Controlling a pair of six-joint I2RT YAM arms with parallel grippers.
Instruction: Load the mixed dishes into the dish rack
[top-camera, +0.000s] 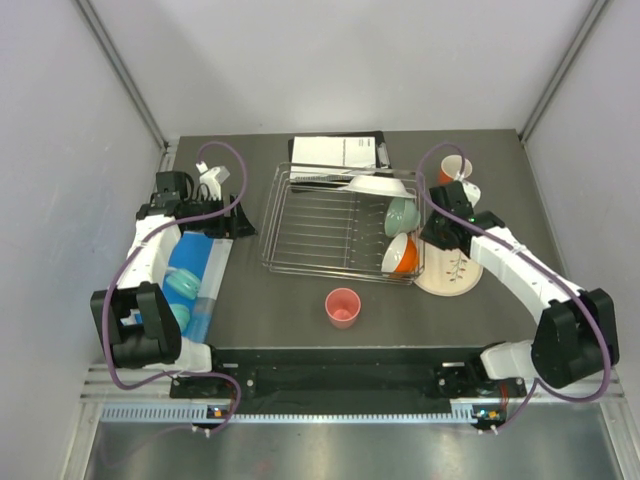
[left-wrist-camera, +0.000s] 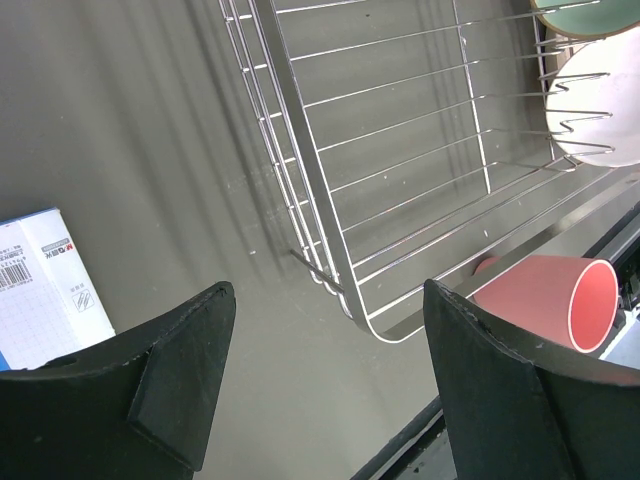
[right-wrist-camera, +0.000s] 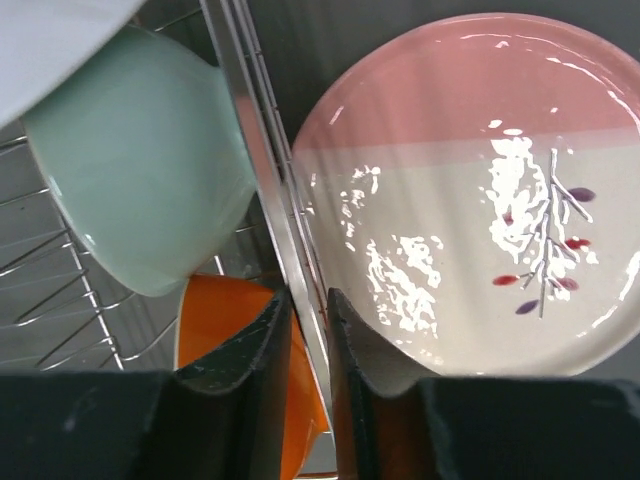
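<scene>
The silver wire dish rack (top-camera: 330, 225) holds a white plate (top-camera: 375, 183), a mint-green bowl (top-camera: 402, 215) and an orange bowl (top-camera: 401, 255) along its right side. The pale pink plate (top-camera: 452, 272) lies flat on the table beside the rack's right side. The orange mug (top-camera: 452, 168) stands behind it. The small pink cup (top-camera: 342, 307) stands in front of the rack. My right gripper (top-camera: 440, 235) is at the rack's right rail (right-wrist-camera: 255, 140), jaws almost closed around it (right-wrist-camera: 308, 296), between the orange bowl (right-wrist-camera: 220, 320) and the pink plate (right-wrist-camera: 470, 190). My left gripper (top-camera: 238, 222) is open and empty (left-wrist-camera: 328, 290), left of the rack.
A blue sheet (top-camera: 195, 270) with small teal pieces (top-camera: 182, 285) lies under the left arm. White printed paper on a black board (top-camera: 338, 152) lies behind the rack. The left wrist view shows the rack's corner (left-wrist-camera: 370, 320), the pink cup (left-wrist-camera: 540, 300) and a white printed box (left-wrist-camera: 40, 285).
</scene>
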